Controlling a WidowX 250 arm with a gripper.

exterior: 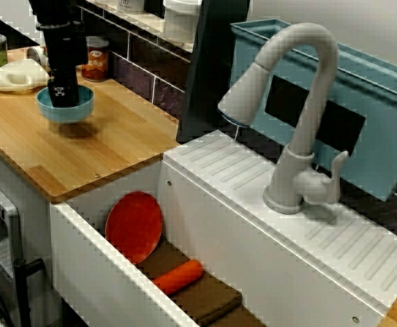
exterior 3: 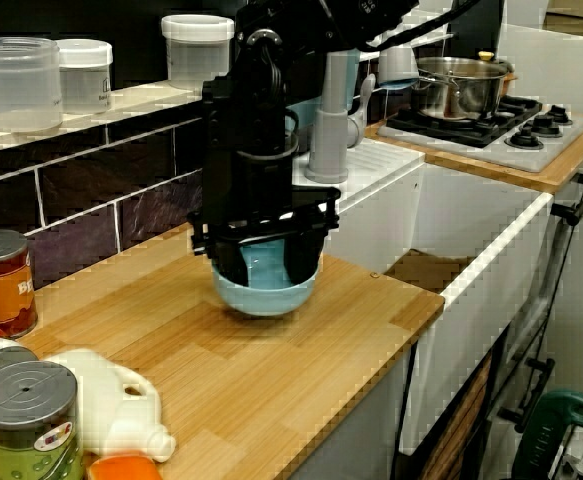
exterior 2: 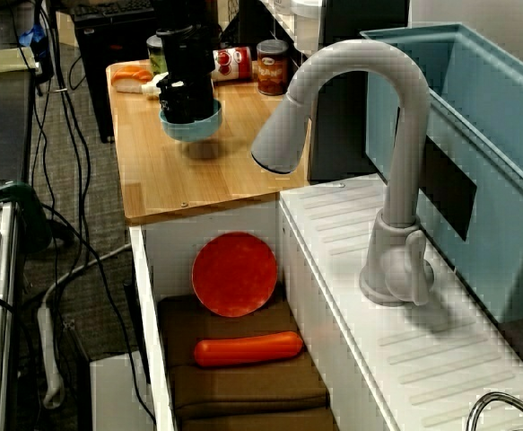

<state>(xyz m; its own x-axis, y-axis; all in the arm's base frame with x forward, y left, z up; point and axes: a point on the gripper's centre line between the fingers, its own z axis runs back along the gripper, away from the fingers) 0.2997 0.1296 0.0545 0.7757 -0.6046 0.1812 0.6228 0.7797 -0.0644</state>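
Note:
My gripper [exterior: 65,94] points straight down over the wooden counter [exterior: 82,153], shut on the rim of a light blue bowl [exterior: 77,109]. The bowl hangs upright a little above the wood, with its shadow just beneath it. In the view along the sink the gripper [exterior 2: 189,101] and the bowl [exterior 2: 194,128] are at the far end of the counter. In the counter-level view the black fingers [exterior 3: 301,262] reach down over the bowl [exterior 3: 266,295], and part of its rim is hidden behind them.
In the sink [exterior: 103,272], a red plate [exterior: 134,226] leans on the wall and an orange carrot-like piece [exterior: 178,277] lies on brown cloth. A grey faucet [exterior: 300,102] arches over the drainboard. Cans [exterior: 96,59], a white bottle [exterior 3: 111,415] and a teal rack [exterior: 368,116] stand around.

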